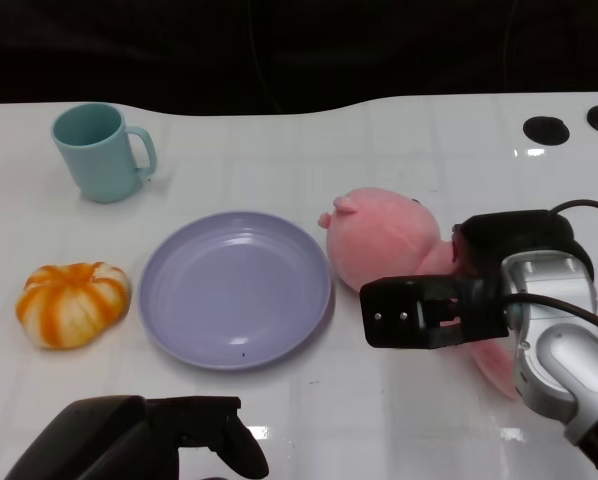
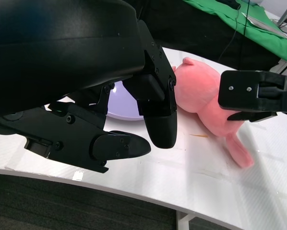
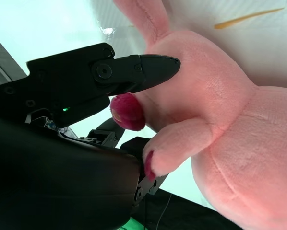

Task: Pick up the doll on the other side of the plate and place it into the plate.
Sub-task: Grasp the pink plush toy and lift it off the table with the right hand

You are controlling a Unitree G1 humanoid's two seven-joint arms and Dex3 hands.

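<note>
Currently, item: pink doll, right of the plate; my right hand spread around its body, not yet clenched. Close low on the belly (limbs slip). Left hand idle, empty.

The pink plush doll is soft cloth with a short, matt nap and visible seams; darker red cloth patches show on its limbs in the right wrist view. The round lavender plate looks like smooth plastic with a faint sheen. The teal mug has a smooth, matt plastic look. The orange-and-white striped pumpkin appears soft and matt. The white table is smooth and glossy, catching reflections. The right hand is matt black plastic on a satin silver forearm; the left hand is matt black too.
</note>
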